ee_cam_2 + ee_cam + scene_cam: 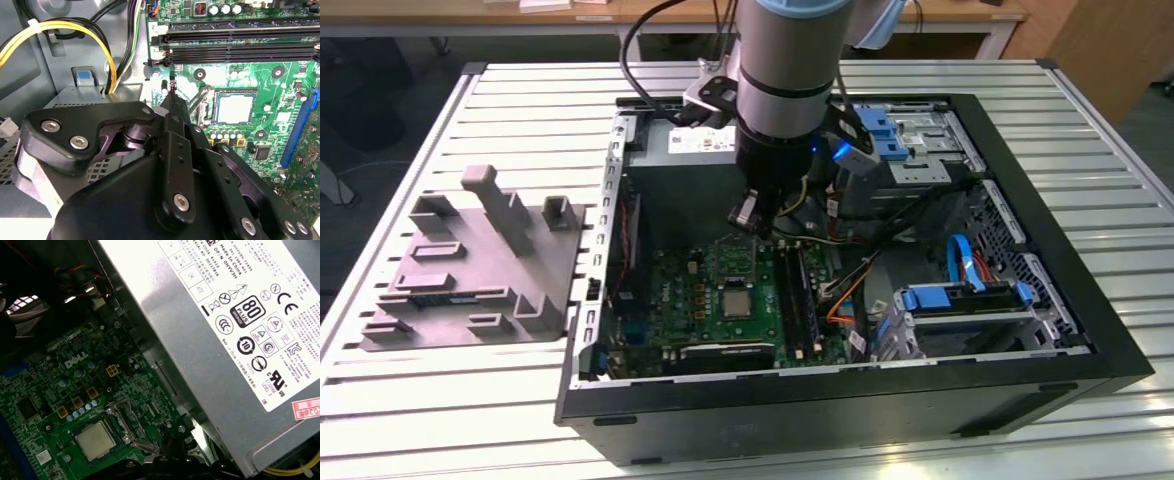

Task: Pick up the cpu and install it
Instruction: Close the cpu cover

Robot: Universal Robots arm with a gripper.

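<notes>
Cpu (95, 440) seated in motherboard socket: light, stiff, fragile underside, edge-grip only; hand (172, 92) nearby, fingers closed together, empty.

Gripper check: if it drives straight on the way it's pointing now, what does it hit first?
Probably the motherboard just beside the cpu in its socket: in the second wrist view the gripper tip points at the socket lever area. Depth is unclear.
</notes>
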